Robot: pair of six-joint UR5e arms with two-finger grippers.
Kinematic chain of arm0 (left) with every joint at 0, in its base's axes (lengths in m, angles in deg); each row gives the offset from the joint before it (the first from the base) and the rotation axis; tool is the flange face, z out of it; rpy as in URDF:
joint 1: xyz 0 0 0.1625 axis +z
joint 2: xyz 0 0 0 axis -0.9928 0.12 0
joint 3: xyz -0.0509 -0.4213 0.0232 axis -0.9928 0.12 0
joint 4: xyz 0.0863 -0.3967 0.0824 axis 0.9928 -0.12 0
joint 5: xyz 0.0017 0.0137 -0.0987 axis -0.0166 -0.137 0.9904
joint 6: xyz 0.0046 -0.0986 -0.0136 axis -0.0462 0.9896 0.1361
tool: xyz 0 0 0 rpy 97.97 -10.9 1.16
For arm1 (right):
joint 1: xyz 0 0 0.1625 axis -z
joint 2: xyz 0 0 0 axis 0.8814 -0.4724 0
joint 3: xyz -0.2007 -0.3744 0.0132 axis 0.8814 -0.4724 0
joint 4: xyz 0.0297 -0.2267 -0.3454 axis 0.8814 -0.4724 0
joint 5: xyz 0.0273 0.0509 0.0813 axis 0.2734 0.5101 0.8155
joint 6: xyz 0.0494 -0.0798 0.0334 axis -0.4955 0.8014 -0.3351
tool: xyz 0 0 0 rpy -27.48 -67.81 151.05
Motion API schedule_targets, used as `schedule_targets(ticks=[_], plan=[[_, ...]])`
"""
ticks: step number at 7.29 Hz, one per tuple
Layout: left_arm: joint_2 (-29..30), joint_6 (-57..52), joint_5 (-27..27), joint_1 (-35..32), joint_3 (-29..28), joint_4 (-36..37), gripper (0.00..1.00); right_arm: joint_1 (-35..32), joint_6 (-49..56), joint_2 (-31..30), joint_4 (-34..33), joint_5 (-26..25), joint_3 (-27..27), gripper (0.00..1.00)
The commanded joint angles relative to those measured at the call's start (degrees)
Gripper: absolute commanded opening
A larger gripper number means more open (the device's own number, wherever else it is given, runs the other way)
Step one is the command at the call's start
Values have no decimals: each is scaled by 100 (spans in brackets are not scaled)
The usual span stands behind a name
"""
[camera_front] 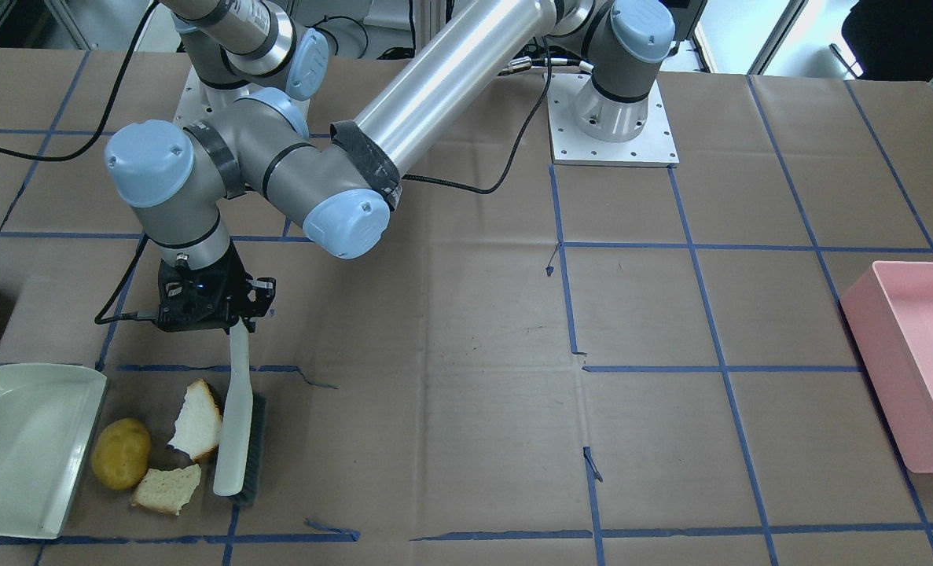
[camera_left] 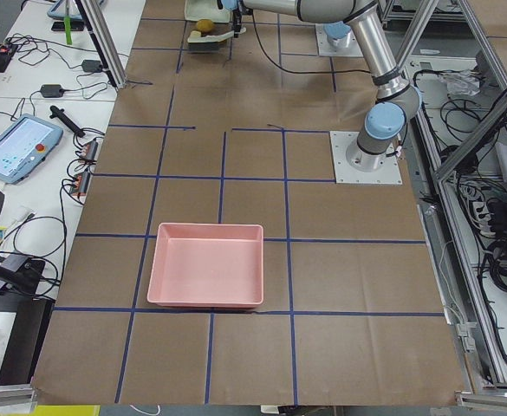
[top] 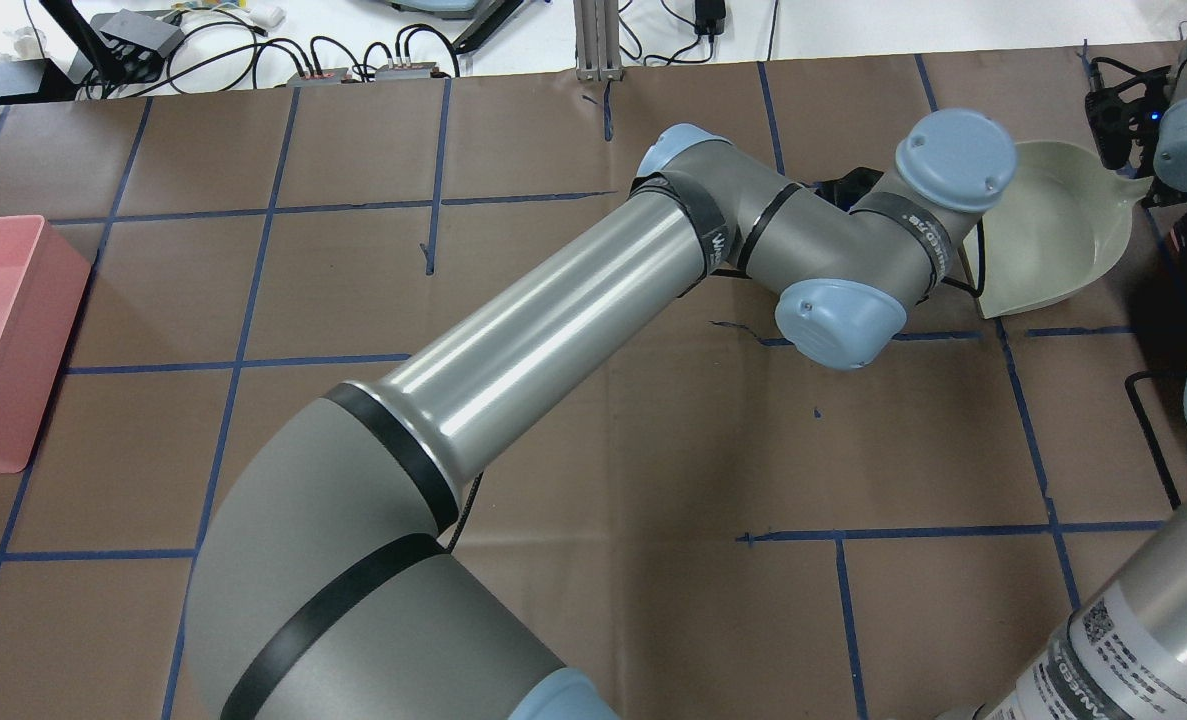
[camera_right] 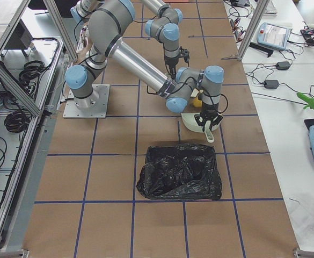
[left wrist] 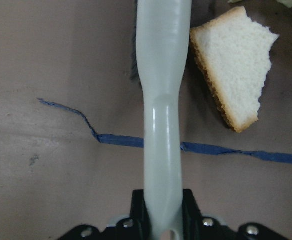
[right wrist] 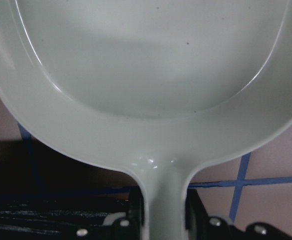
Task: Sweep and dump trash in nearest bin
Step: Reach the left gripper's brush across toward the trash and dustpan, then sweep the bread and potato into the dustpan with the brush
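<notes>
Illumination is even and diffuse, from above; every view but the dimmer wrist views is bright.

Front-facing view: a specular streak runs along the left arm's tube (camera_front: 450,86). Soft-edged shadows lie on the table (camera_front: 466,393) beneath it, and a short dark shadow sits beside the bread piece (camera_front: 197,424). Daylight burns out the top right corner.

Overhead view: the same tube carries a long highlight. The benches (top: 853,25) beyond the table's far edge are overexposed.

Left wrist view: the brush handle (left wrist: 161,100) is glossy, the bread crumb sharp, the table surface slightly soft.

Right wrist view: the dustpan (right wrist: 150,75) fills the frame in soft focus, with small glints at its neck and deep shadow at lower left.

Side views: wide-angle; the frame posts (camera_right: 61,32) lean near the picture edges.
</notes>
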Motion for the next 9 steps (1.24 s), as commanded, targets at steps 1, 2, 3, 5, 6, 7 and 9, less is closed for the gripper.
schedule_targets(ticks=[1, 2, 3, 5, 6, 7, 9], plan=[[220, 9, -2, -74, -276, -168, 3, -9, -30, 22, -104, 3, 83, 1], [255, 18, 15, -117, -329, -185, 3, -9, -30, 40, -96, 3, 83, 0], [334, 96, 111, -118, -495, -186, 3, -9, -22, 58, -96, 3, 91, 0], [624, 518, 558, -205, -943, -177, 2, -9, -22, 67, -87, 64, 100, 1], [695, 519, 726, -241, -1084, -177, 2, -9, -4, 67, -78, 178, 100, 1], [756, 510, 902, -258, -1164, -99, 2, -9, 31, 93, -78, 188, 100, 1], [792, 510, 1401, -320, -1174, 242, 1, -9, 31, 102, -43, 196, 109, 1]])
